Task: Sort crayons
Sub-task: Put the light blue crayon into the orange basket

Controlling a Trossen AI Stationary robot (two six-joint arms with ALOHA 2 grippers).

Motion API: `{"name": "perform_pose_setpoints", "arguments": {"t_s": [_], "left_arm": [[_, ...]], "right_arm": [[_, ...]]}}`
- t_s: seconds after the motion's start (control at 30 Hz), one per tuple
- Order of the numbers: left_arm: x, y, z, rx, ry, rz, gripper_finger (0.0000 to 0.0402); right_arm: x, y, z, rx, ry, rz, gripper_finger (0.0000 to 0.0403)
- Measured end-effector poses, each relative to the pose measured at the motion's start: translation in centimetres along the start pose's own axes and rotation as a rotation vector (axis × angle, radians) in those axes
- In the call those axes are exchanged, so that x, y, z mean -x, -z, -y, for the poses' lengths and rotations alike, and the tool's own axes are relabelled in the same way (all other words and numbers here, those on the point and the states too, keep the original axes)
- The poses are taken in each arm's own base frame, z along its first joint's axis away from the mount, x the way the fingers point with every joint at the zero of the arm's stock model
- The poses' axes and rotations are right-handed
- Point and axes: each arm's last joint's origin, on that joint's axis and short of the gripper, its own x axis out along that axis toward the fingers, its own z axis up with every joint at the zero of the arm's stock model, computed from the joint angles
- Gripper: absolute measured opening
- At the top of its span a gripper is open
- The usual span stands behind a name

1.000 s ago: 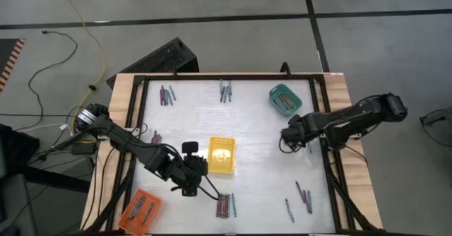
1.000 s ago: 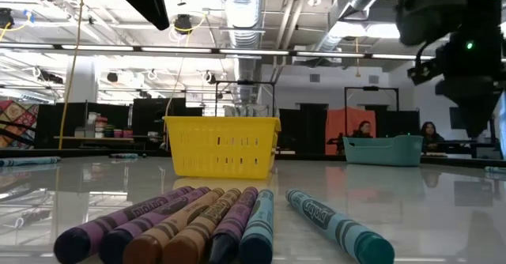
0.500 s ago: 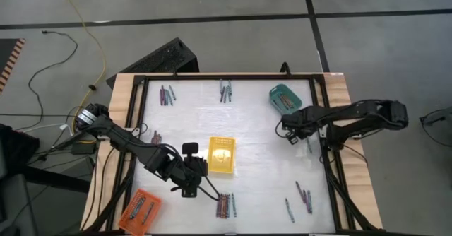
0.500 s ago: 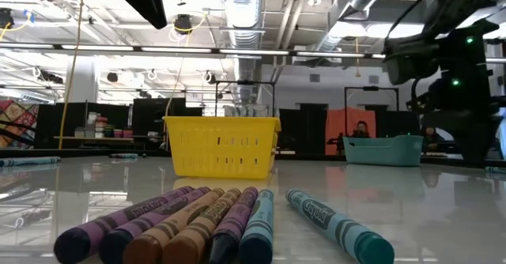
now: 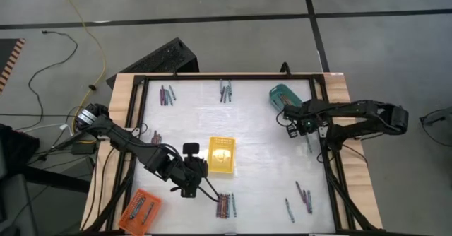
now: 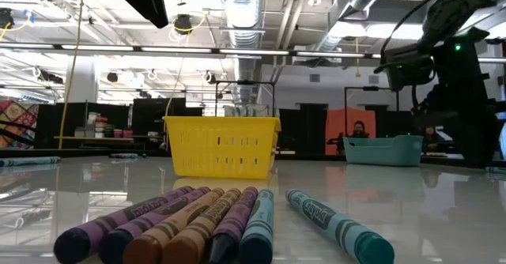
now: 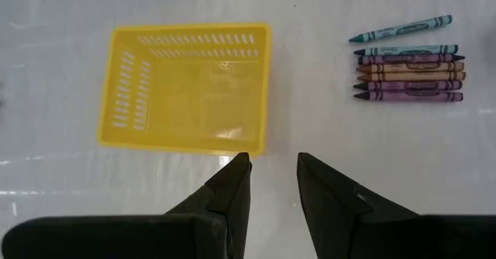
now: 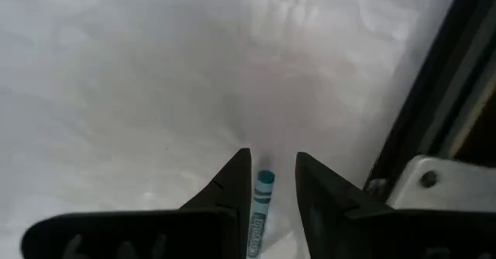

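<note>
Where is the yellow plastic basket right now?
High view: the yellow plastic basket sits mid-table, slightly left, just beside the left gripper.

The table [image 5: 261, 165] is glossy white inside a black frame [image 5: 321, 123], with pale wood edges. A yellow tray [image 5: 221, 155] with slotted walls sits at its middle. Beside the yellow tray lies a row of crayons [image 7: 409, 71]: teal, purple and brown wrappers with dark print. An orange tray [image 5: 140, 209] sits at the table's corner nearest the yellow tray, a teal tray [image 5: 283, 97] at the far corner. A teal crayon [image 8: 261, 205] shows between the dark fingers [image 8: 225, 193].
</note>
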Motion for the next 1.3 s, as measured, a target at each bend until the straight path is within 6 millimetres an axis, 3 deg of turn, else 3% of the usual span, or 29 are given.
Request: {"name": "perform_pose_setpoints", "arguments": {"t_s": [0.6,0.9,1.13,1.3], "left_arm": [[0.2,0.2,0.4,-0.042,-0.005,0.007,0.0098],[0.2,0.1,0.4,-0.045,-0.008,0.008,0.0098],[0.2,0.2,0.4,-0.045,-0.008,0.008,0.0098],[0.2,0.1,0.4,-0.045,-0.010,0.008,0.0098]], "right_arm": [[-0.8,0.3,-0.1,0.035,-0.057,-0.075,0.0096],[-0.8,0.7,-0.4,0.071,-0.046,-0.064,0.0008],[-0.6,0.7,-0.5,0.075,-0.057,-0.056,0.0003],[0.7,0.7,-1.6,0.115,-0.117,-0.033,0.0001]]}}
